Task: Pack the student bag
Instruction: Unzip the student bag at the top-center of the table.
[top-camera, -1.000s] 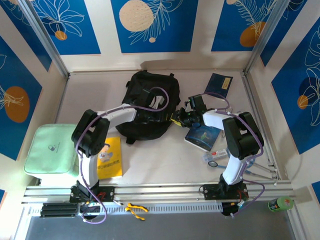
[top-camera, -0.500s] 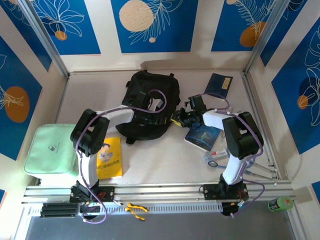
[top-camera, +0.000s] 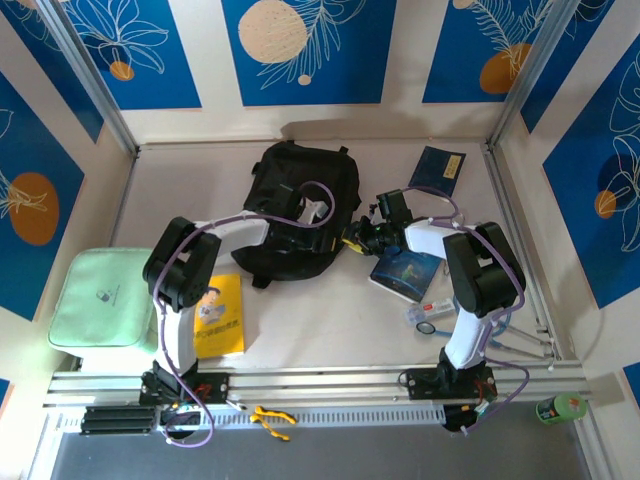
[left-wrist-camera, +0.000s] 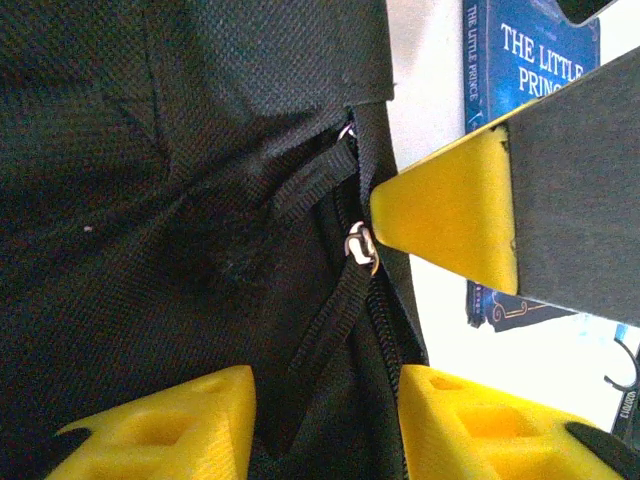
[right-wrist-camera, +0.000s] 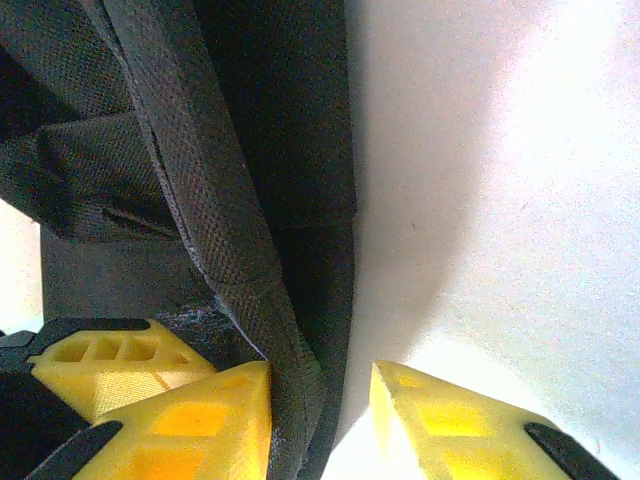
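Step judged: unzipping student bag (top-camera: 300, 195). My left fingers (left-wrist-camera: 160, 425) sat apart astride zip pull (left-wrist-camera: 330, 330); right fingers (right-wrist-camera: 190, 425) apart too. Next: clamp pull.

One student bag (top-camera: 300, 190), black.
Three books: yellow book (top-camera: 220, 315), blue book (top-camera: 405, 272), dark blue booklet (top-camera: 437, 167).
One pale green pad (top-camera: 100, 298).
Two arms: left arm (top-camera: 175, 270), right arm (top-camera: 480, 270).
Two grippers: left gripper (left-wrist-camera: 325, 385), right gripper (right-wrist-camera: 320, 385).
One green bottle (top-camera: 560, 407).
Small items (top-camera: 428, 312) by right arm: count unclear.
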